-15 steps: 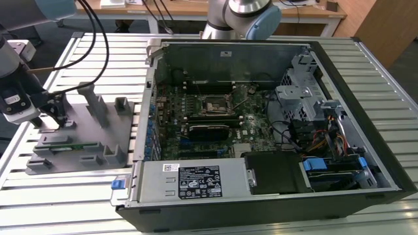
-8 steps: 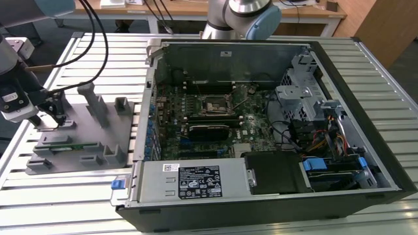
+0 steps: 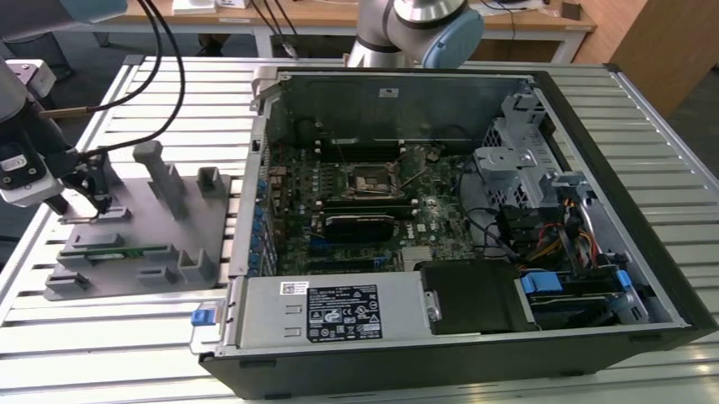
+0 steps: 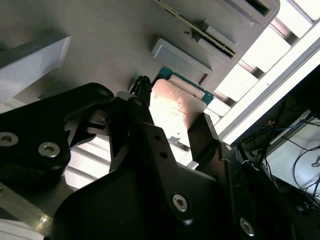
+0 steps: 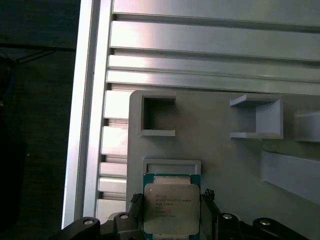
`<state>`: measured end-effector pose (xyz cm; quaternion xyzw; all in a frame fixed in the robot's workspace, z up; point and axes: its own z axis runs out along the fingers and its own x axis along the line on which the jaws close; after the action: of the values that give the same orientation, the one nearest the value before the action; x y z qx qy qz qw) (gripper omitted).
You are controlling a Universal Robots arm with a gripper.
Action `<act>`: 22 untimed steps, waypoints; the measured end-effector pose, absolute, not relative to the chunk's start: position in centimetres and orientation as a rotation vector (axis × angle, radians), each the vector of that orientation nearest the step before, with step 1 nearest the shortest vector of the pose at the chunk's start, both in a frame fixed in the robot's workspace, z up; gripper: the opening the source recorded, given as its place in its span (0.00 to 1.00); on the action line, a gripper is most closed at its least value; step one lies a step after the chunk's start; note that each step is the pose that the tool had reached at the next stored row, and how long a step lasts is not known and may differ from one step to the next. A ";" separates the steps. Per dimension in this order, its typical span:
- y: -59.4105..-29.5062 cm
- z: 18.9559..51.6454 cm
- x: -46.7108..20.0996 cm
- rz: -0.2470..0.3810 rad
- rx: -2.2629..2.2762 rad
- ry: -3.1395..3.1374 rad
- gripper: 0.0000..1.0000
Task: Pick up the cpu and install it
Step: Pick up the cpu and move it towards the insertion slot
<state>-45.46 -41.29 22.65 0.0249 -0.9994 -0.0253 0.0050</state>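
The gripper (image 4: 172, 111) clamps the cpu (image 5: 171, 207) by two opposite edges just above the grey fixture tray (image 5: 220, 165) on the slatted surface (image 5: 200, 40); it is probably light, stiff, slick-topped and fragile underneath, so this edge hold suits it.

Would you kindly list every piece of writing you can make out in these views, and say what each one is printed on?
Lines of print on the metal top of the cpu, first wrist view: too blurred to read.
White sticker on the grey metal cover, exterior view: too small to read.
Black label beside that sticker, with symbols and fine print: too small to read.
Nothing can be quoted with confidence.
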 end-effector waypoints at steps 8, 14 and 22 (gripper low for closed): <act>-41.3 23.1 -45.5 -0.079 0.078 -3.130 0.54; -41.3 23.4 -45.5 -0.080 0.078 -3.130 0.54; -41.3 23.8 -45.5 -0.079 0.078 -3.130 0.54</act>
<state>-45.46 -41.28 23.78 0.0250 -0.9994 -0.0253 0.0048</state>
